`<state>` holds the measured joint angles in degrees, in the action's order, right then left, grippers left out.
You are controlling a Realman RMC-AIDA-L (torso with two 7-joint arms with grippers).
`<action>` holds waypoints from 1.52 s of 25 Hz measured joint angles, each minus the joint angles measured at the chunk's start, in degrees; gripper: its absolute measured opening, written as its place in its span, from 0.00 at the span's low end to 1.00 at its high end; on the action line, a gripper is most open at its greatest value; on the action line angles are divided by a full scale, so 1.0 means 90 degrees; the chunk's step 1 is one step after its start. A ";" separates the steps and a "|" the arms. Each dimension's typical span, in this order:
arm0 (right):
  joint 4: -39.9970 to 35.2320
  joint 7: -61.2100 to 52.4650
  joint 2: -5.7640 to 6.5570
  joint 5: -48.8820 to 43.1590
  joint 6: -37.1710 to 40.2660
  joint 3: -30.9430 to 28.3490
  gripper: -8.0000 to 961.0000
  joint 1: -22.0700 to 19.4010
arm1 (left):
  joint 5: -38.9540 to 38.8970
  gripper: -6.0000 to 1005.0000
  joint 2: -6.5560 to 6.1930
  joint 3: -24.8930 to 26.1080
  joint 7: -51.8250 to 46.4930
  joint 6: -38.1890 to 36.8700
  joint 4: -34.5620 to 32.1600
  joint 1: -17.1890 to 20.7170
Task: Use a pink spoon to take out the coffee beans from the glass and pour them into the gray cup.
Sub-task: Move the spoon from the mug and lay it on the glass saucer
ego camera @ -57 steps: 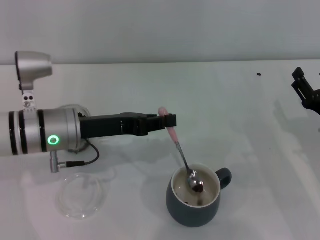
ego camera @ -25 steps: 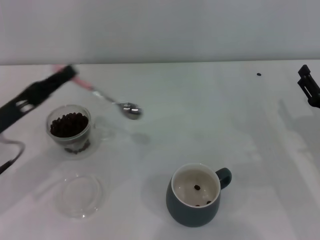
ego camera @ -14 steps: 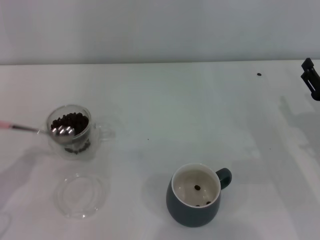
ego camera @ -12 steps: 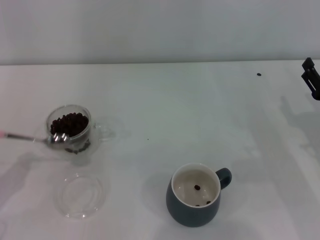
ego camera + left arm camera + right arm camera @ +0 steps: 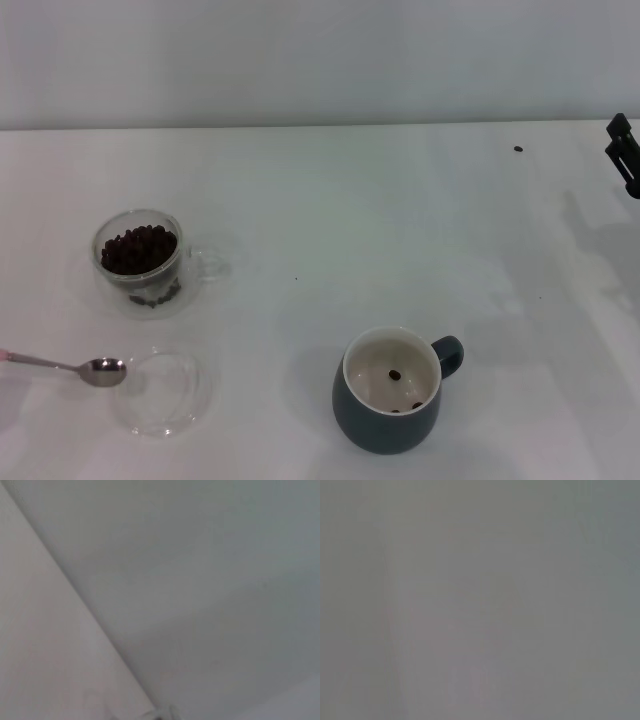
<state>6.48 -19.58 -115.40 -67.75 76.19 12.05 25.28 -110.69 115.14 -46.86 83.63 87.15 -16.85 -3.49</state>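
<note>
Right gripper [image 5: 624, 155] sits parked at the far right table edge, finger state can't be told; left gripper out of view. Pink spoon [image 5: 75, 367] is held in the air by the left gripper at the left edge, bowl just beside the clear glass dish [image 5: 160, 392], handle running out of view. Glass [image 5: 141, 258] holds coffee beans [image 5: 138, 248]; gray cup [image 5: 392, 392] near front has a few beans inside.
</note>
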 joint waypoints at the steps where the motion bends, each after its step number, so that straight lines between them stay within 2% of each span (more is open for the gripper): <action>1: -0.0008 -0.0001 0.0000 0.0006 0.0000 0.0000 0.82 -0.0008 | 0.0008 0.14 -0.0012 -0.0008 0.0002 -0.0065 0.0000 -0.0012; 7: -0.0047 -0.0003 0.0000 0.0029 -0.0019 -0.0006 0.82 -0.0013 | 0.0298 0.14 -0.0003 -0.0009 -0.0003 -0.0684 0.0014 -0.0207; 10: -0.0062 -0.0003 0.0000 0.0035 -0.0040 -0.0011 0.82 0.0003 | 0.0403 0.14 0.0046 -0.0023 0.0003 -0.0924 0.0021 -0.0412; 13: -0.0069 -0.0003 0.0000 0.0037 -0.0048 -0.0011 0.82 0.0018 | 0.0723 0.14 0.0102 -0.0031 0.0006 -0.1078 0.0052 -0.0801; 19: -0.0069 -0.0003 0.0000 0.0047 -0.0048 -0.0019 0.82 0.0023 | 0.1139 0.14 0.0120 -0.0040 -0.0032 -0.1275 0.0137 -0.1143; 29: -0.0066 -0.0003 0.0000 0.0058 -0.0048 -0.0031 0.82 0.0006 | 0.1188 0.14 0.0126 -0.0012 -0.0010 -0.1337 0.0148 -0.1143; 38: -0.0098 -0.0003 -0.0010 0.0057 -0.0047 -0.0030 0.82 0.0053 | 0.1219 0.36 0.0155 -0.0004 0.0216 -0.1303 0.0099 -0.1134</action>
<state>5.60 -19.60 -115.49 -67.24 75.76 11.78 25.76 -99.72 116.54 -46.90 85.58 75.43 -15.96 -13.69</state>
